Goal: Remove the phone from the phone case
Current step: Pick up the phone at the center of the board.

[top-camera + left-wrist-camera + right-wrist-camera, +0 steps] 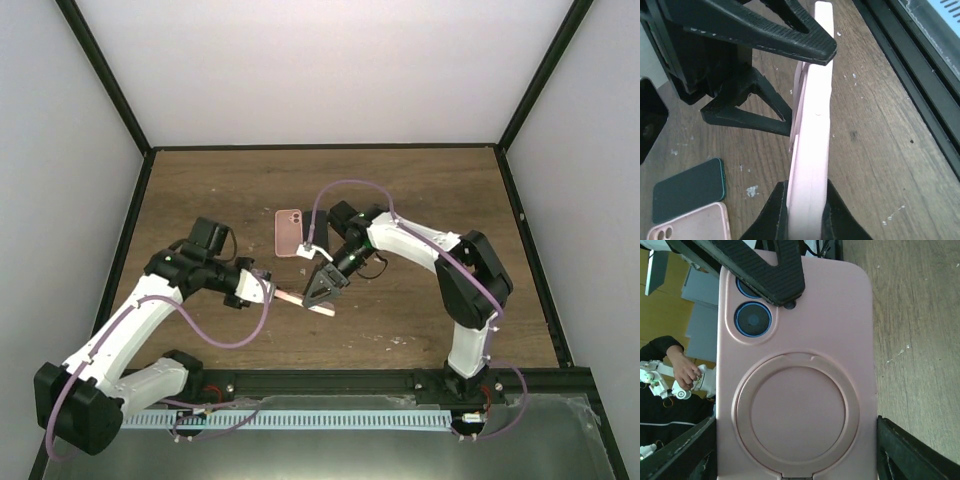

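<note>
The left tool (807, 222) clenches the phone case (812, 125) at bottom centre. The long axis runs up-frame toward the right tool (796, 460), whose grip is unclear.

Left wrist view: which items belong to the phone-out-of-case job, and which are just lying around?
In the job: pink cased phone; left gripper, clamped on it; right gripper, open around it.
Lying about: second pink phone or case, flat on the table; dark green phone or case beside it.
</note>
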